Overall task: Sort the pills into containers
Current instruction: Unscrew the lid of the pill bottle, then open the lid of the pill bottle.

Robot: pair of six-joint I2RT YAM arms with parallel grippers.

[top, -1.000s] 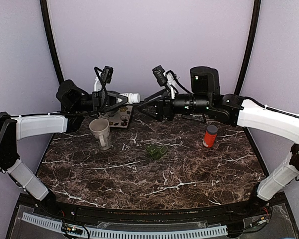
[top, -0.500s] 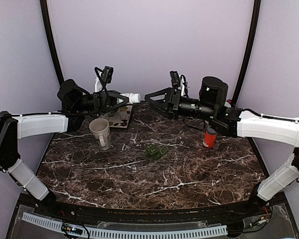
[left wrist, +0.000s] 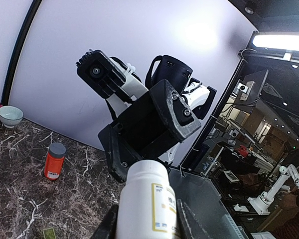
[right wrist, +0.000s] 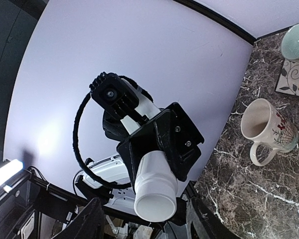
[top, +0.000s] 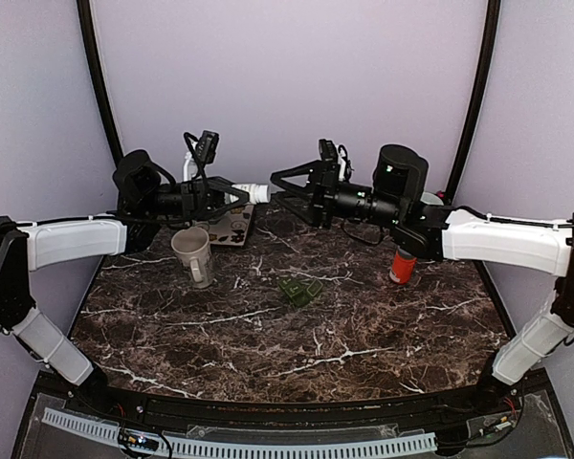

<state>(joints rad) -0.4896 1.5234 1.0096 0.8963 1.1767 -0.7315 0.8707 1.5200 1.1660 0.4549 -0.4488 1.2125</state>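
Judging by the top view, the sorting looks barely begun: no loose pill shows. The left gripper (top: 241,191) clamps the smooth white plastic bottle (top: 254,190), held level at the upper centre of the frame (above the veined marble table (top: 364,335)). The right gripper (top: 280,186), jaws apart, is just short of its round cap (right wrist: 153,203). The ceramic mug (top: 193,254) waits left of centre.

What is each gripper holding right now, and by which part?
The left gripper is shut on the white pill bottle, clamping its labelled body. The right gripper holds nothing: it stands open just short of the bottle's free end.
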